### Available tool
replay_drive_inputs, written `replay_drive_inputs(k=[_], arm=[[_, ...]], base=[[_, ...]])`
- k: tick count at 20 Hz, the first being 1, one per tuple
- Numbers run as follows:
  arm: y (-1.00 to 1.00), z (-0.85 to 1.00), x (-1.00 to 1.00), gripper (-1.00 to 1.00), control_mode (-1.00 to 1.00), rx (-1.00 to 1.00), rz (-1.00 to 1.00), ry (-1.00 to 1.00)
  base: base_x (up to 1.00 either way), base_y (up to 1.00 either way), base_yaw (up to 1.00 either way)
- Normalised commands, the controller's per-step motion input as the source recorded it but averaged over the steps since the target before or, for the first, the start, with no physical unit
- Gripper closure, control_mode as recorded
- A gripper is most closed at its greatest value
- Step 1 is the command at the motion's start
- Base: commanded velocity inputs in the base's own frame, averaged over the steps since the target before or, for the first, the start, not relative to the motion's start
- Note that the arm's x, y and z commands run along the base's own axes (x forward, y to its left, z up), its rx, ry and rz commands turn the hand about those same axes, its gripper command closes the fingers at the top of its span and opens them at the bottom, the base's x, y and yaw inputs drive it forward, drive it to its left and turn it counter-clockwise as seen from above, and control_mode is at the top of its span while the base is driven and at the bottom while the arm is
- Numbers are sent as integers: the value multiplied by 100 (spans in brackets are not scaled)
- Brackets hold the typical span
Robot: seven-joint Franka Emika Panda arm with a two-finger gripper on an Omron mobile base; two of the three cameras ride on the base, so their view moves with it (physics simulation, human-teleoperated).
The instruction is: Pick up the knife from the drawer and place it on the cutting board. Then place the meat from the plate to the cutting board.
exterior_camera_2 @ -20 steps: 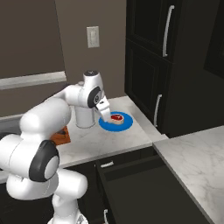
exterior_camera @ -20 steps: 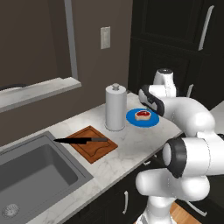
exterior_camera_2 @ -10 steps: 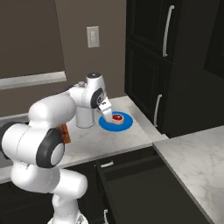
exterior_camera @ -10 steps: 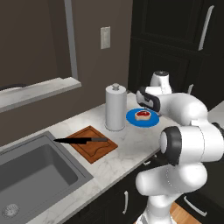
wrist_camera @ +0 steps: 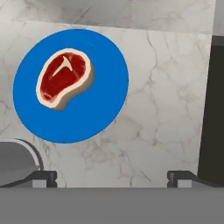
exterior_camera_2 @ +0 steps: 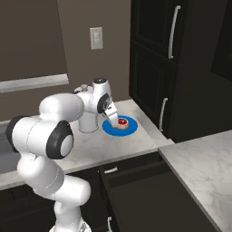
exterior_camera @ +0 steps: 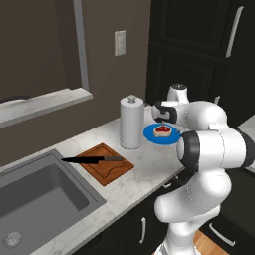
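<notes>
Hand view: meat [wrist_camera: 64,83] on plate [wrist_camera: 70,85], above and left of gripper [wrist_camera: 111,177]. Fingers spread wide, pinching nothing

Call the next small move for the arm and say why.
Probably shift the open tool sideways until it is centred over the small red raw steak, then descend. The long black knife already lies on the reddish-brown wooden cutting board, while the steak still sits on the round blue plate, off to one side of the tool's fingertips in the hand view.
</notes>
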Motion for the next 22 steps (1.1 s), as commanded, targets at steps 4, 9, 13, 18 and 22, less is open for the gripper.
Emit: replay_drive_inputs(k=[4,9,13,18,22], arm=[[0,-23,8,-100,-100,0,-4,0],[0,-19,0,-100,-100,1,-10,0],[0,-7,8,-100,-100,1,-10,0],[0,0,19,-100,-100,0,-6,0],[0,0,29,-100,-100,0,-2,0]], base=[[0,0,0],[0,0,0],[0,0,0],[0,0,0],[0,0,0]])
